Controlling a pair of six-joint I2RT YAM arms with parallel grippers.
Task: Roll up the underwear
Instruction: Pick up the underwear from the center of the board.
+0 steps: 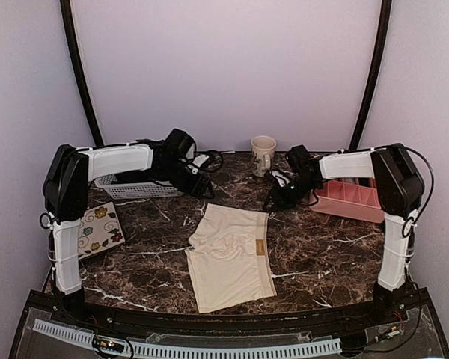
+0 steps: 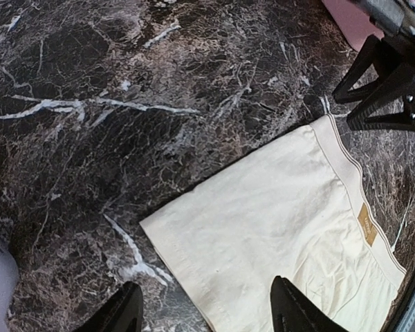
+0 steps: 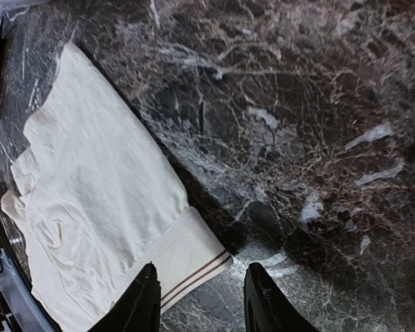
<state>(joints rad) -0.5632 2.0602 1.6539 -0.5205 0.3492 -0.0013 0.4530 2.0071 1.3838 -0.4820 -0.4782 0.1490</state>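
Left claw (image 2: 207,283), right claw (image 3: 200,268) near underwear (image 1: 228,258)

No legible text, brand or number anywhere. Only a small tan label (image 1: 260,247) on the waistband of the underwear (image 1: 224,262), just right of centre in the top view and near the right edge in the left wrist view, its lettering too blurred to read. Dark marks on the mug (image 1: 263,155), upper centre, likewise unreadable.

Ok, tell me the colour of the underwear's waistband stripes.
Brown waistband stripes on the cream underwear; clearest in right wrist view.
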